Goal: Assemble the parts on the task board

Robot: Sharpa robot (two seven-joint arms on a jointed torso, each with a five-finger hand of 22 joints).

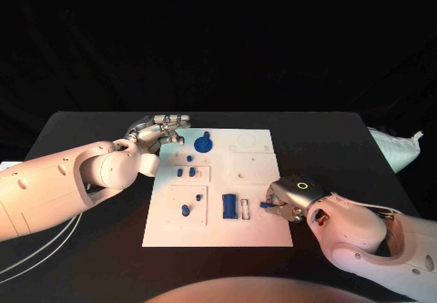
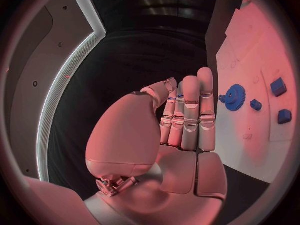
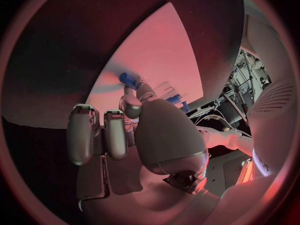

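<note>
Right hand (image 1: 290,201) pinches a small blue part (image 1: 265,204) in its fingers above the board (image 1: 259,233), beside the slot. Part appears light, rigid, slippery: grip its sides. Left hand (image 1: 162,131) holds nothing, fingers straight, together.

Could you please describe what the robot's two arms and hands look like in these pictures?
Both arms are bulky, smooth white shells with rounded segments and small dark screw holes. Each ends in a silver metallic hand with jointed fingers: the left hand and the right hand. The right wrist carries a dark cap with a glowing ring. Thin pale cables loop beside the left arm.
</note>
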